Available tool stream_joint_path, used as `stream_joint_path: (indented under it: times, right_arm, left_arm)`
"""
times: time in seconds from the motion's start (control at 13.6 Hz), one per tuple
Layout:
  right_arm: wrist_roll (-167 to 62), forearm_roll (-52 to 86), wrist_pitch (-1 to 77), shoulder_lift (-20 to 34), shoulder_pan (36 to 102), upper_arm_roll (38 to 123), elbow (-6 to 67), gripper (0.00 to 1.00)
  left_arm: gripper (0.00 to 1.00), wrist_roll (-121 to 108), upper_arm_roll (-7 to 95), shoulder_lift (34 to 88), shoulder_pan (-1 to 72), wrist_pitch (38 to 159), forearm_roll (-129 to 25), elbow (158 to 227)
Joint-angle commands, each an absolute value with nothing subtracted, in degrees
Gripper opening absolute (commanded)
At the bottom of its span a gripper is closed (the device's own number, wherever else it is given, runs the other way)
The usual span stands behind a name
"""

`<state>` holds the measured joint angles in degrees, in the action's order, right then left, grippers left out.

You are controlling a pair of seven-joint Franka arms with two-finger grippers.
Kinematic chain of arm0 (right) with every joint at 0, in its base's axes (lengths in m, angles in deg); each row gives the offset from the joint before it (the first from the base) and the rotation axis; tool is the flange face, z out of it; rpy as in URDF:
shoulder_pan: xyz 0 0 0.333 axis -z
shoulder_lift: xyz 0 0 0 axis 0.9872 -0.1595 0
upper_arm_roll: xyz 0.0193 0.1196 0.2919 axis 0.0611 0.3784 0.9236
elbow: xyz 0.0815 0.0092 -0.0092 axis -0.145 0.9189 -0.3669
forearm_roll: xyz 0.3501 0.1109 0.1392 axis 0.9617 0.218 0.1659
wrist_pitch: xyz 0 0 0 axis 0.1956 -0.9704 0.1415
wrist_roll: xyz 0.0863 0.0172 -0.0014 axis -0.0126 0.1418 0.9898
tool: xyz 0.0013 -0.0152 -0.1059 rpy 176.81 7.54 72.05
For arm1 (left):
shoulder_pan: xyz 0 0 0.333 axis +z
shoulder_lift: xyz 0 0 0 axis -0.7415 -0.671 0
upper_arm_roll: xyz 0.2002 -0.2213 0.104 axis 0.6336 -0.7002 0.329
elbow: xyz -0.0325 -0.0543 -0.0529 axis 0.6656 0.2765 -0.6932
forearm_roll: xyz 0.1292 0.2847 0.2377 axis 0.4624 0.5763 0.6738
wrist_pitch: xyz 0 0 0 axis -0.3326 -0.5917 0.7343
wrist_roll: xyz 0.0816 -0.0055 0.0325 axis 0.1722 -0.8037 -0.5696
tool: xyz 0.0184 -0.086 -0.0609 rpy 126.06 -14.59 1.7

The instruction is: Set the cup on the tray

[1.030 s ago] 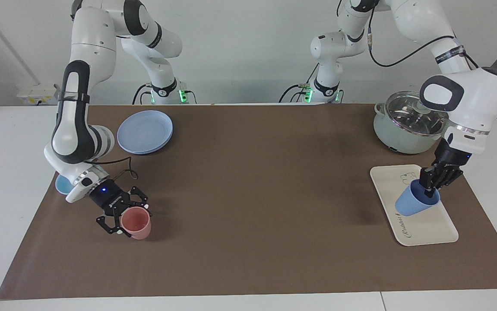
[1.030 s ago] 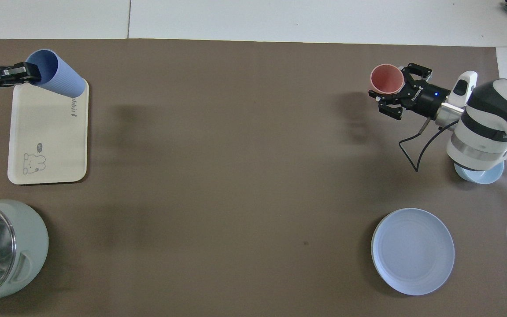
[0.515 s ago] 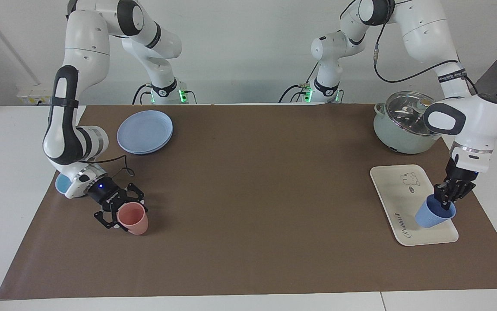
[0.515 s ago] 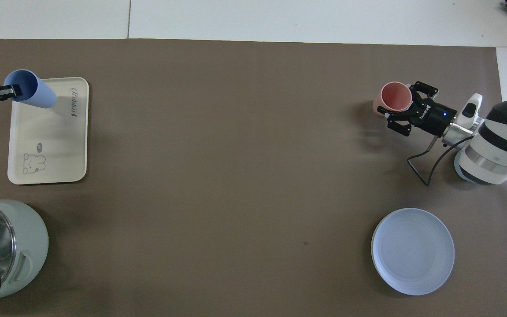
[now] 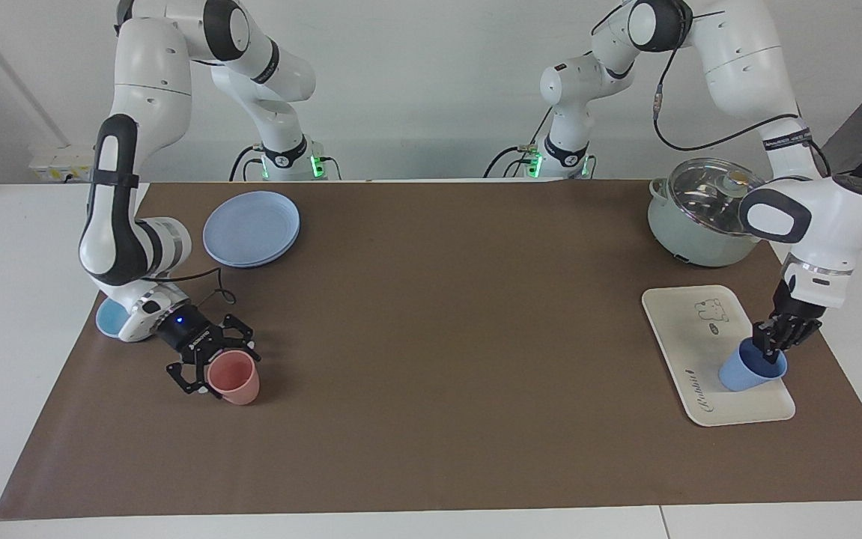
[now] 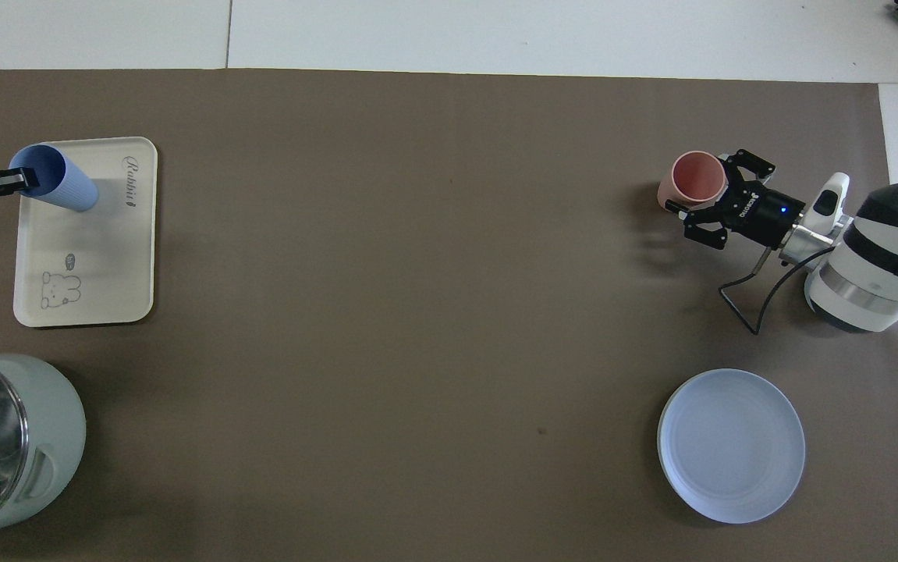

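The periwinkle-blue cup [image 5: 747,372] is tilted, its base low on the cream tray [image 5: 681,322], at the end of the tray farther from the robots. I cannot tell if its base touches the tray. My left gripper [image 5: 769,349] is shut on the cup's rim from above. In the overhead view the cup [image 6: 65,188] lies over the tray [image 6: 86,265], with the left gripper [image 6: 21,181] at its rim. My right gripper [image 5: 210,370] is opening around a salmon-pink tumbler [image 5: 236,382] low at the table, toward the right arm's end.
A pale green pot with a glass lid [image 5: 700,217] stands next to the tray, nearer to the robots. A round blue plate [image 5: 251,228] lies near the right arm's base. A light-blue bowl [image 5: 107,320] sits partly under the right arm.
The left gripper has carried the blue cup outward over the tray and lowered it. The right gripper has lowered the pink tumbler toward the table.
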<state>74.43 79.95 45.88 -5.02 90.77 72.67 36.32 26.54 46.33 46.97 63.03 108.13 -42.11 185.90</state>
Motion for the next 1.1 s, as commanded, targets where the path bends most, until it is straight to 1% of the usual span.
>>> stream_joint_path:
  times: [0.0, 0.22, 0.29, 0.44, 0.52, 0.59, 0.66, 0.74, 0.81, 0.88, 1.03]
  right_arm:
    - [76.7, 82.47, 45.09, -3.3, 91.37, 73.33, 38.14, 1.0]
    - [76.62, 84.31, 41.76, -2.86, 91.54, 73.33, 37.7, 1.0]
    - [76.53, 84.32, 41.84, -2.25, 91.46, 73.25, 37.26, 1.0]
    - [74.26, 84.23, 43.41, 1.08, 90.58, 73.25, 37.34, 1.0]
    - [70.59, 83.27, 45.68, 4.14, 90.23, 73.16, 37.52, 1.0]
    - [65.24, 81.61, 48.66, 7.3, 89.27, 73.16, 38.04, 1.0]
    - [58.84, 78.11, 50.78, 9.25, 87.61, 73.07, 37.96, 1.0]
    - [51.47, 73.47, 52.63, 11.01, 87.07, 73.07, 37.7, 1.0]
    - [44.34, 68.29, 54.56, 12.07, 85.58, 72.98, 37.35, 1.0]
    - [37.23, 62.32, 56.23, 12.95, 84.53, 72.9, 37.08, 1.0]
    - [25.7, 49.06, 58.7, 13.57, 83.2, 72.81, 36.56, 1.0]
  left_arm:
    - [0.0, 23.09, 46.0, 47.32, 63.33, 104.97, -41.2, 185.48]
    - [0.0, 21.77, 46.0, 47.59, 63.41, 101.36, -42.51, 184.95]
    - [0.0, 21.59, 46.0, 47.59, 63.41, 101.27, -43.22, 185.04]
    - [0.0, 21.59, 46.0, 47.59, 63.33, 101.7, -43.22, 185.13]
    - [0.01, 21.67, 46.0, 47.5, 63.15, 102.14, -43.14, 185.04]
    - [0.19, 21.67, 46.0, 47.5, 63.15, 102.14, -42.96, 184.78]
    - [0.48, 21.59, 46.09, 47.41, 62.98, 102.23, -42.44, 184.69]
    - [0.67, 21.41, 46.09, 47.33, 62.71, 102.06, -42.43, 183.99]
    - [0.78, 21.41, 46.09, 47.15, 62.62, 101.62, -42.43, 182.94]
    - [0.84, 21.41, 46.18, 47.06, 62.71, 101.18, -42.35, 181.98]
    - [0.89, 21.24, 46.09, 47.15, 62.36, 97.34, -40.51, 179.44]
